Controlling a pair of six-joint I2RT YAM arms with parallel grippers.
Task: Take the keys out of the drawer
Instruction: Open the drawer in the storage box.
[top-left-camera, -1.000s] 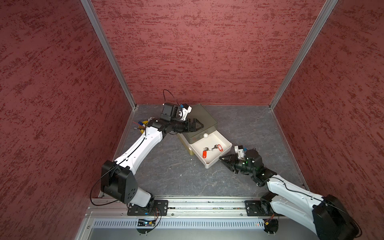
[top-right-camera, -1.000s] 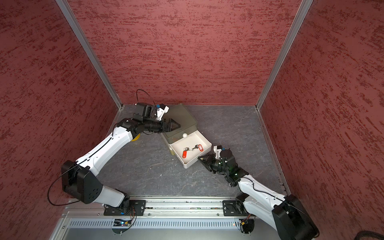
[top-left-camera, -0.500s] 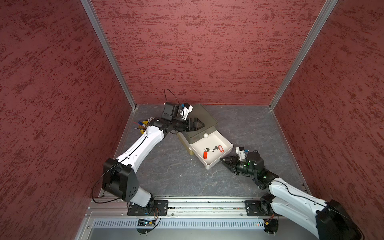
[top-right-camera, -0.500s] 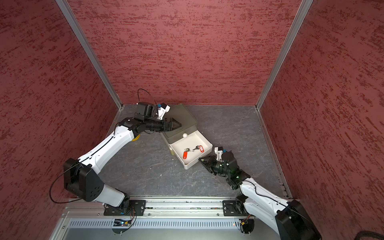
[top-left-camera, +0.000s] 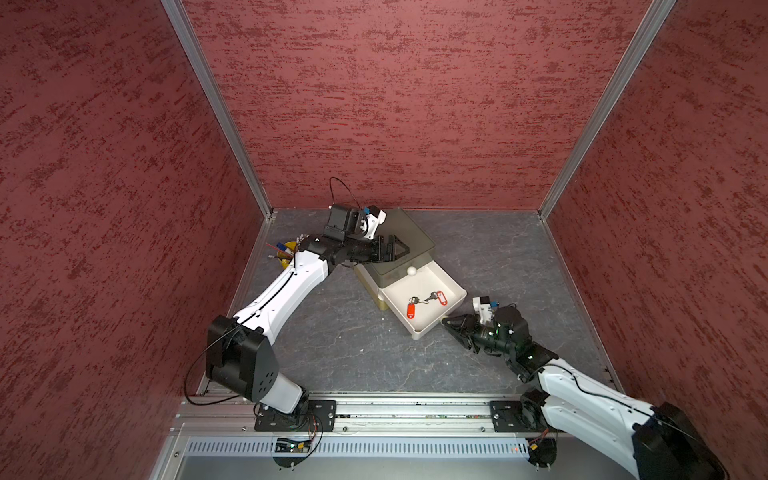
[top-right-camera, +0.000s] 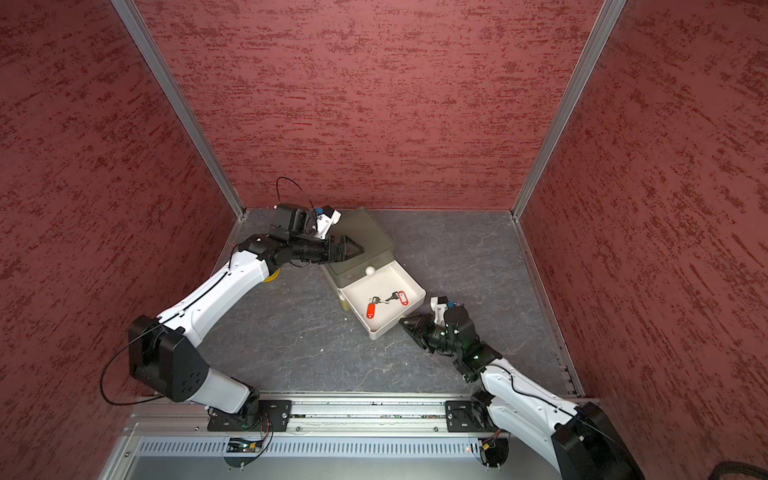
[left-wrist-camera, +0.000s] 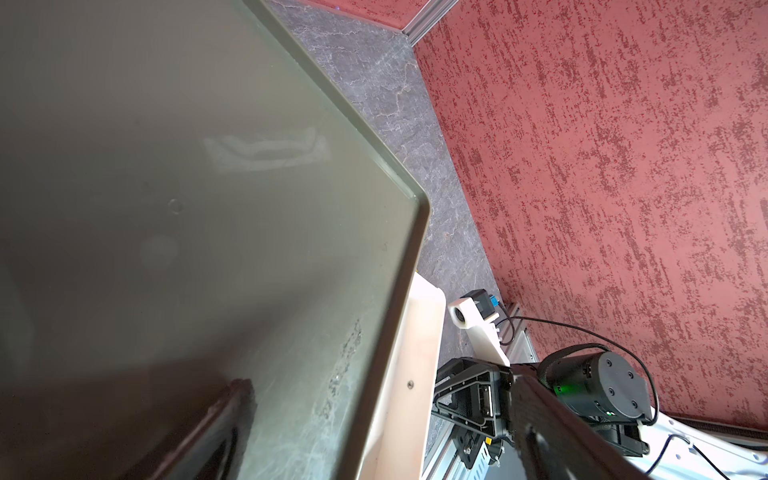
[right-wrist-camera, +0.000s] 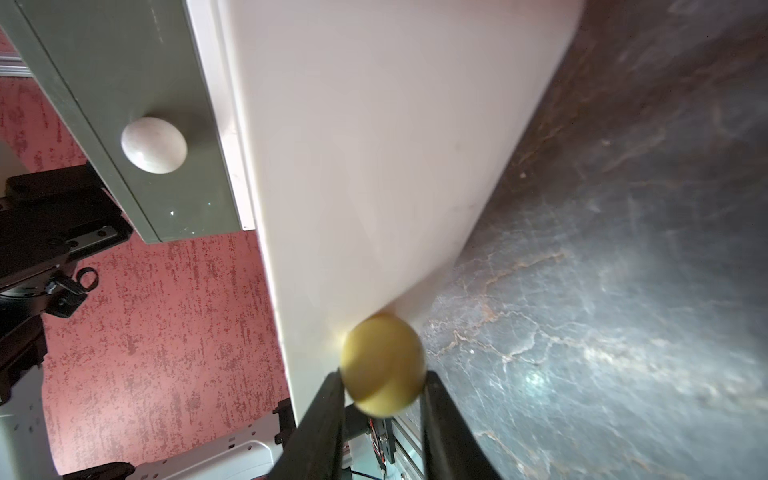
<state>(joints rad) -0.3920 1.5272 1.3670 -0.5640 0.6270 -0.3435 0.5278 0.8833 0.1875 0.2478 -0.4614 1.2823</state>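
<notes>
Two keys lie in the open white drawer (top-left-camera: 432, 328), one with a red tag (top-left-camera: 411, 309) and one with a red tag (top-left-camera: 441, 297); both top views show them, as at the red-tagged key (top-right-camera: 371, 309). My right gripper (top-left-camera: 445, 322) sits at the drawer's front, shut on its yellow knob (right-wrist-camera: 380, 361), with a finger on each side. My left gripper (top-left-camera: 401, 249) rests open on top of the grey-green cabinet (top-left-camera: 407, 237). In the left wrist view its fingers (left-wrist-camera: 232, 411) spread wide over the cabinet top.
A closed upper drawer with a white knob (top-left-camera: 411, 271) sits above the open one. A yellow bowl (top-left-camera: 286, 251) holding small items stands by the left wall, behind my left arm. Red walls enclose the grey floor (top-left-camera: 498, 249).
The right gripper has drawn back slightly toward the front with the knob, and the drawer has come out a little further. The left gripper has stayed on the cabinet.
</notes>
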